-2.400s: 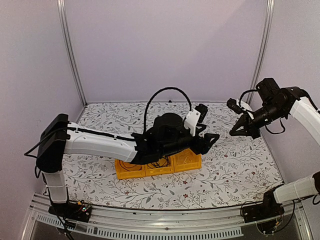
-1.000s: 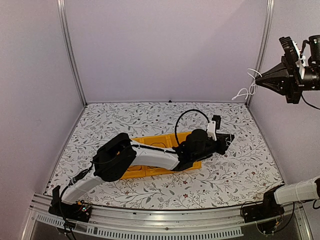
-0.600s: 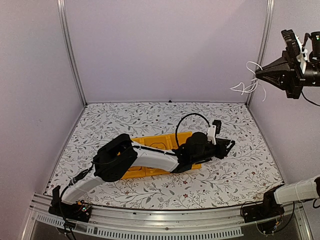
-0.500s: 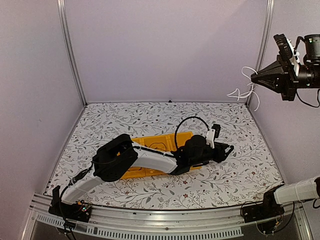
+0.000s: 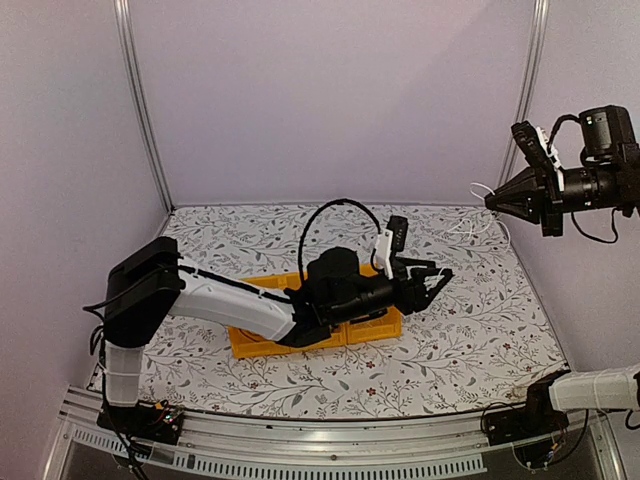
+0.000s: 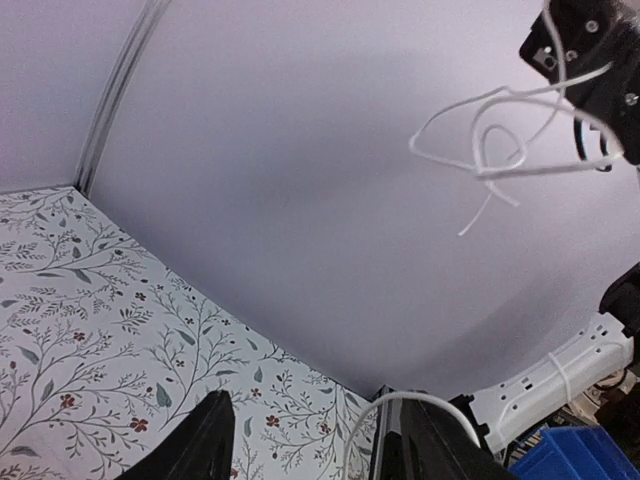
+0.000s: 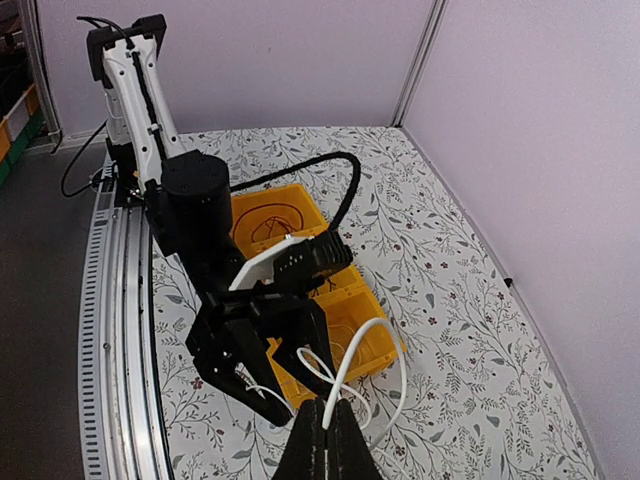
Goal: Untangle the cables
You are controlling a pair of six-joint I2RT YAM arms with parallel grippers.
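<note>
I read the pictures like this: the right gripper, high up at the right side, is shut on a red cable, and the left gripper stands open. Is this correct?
One detail is wrong: the cable in the right gripper is white, not red, as the right wrist view shows. The rest holds: it is shut on that cable, and the left gripper stands open.

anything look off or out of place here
The white cable is nowhere near the yellow bin. It dangles in mid-air in kinked loops, pinched in the fingers of the right gripper, which is raised high beside the right wall.
</note>
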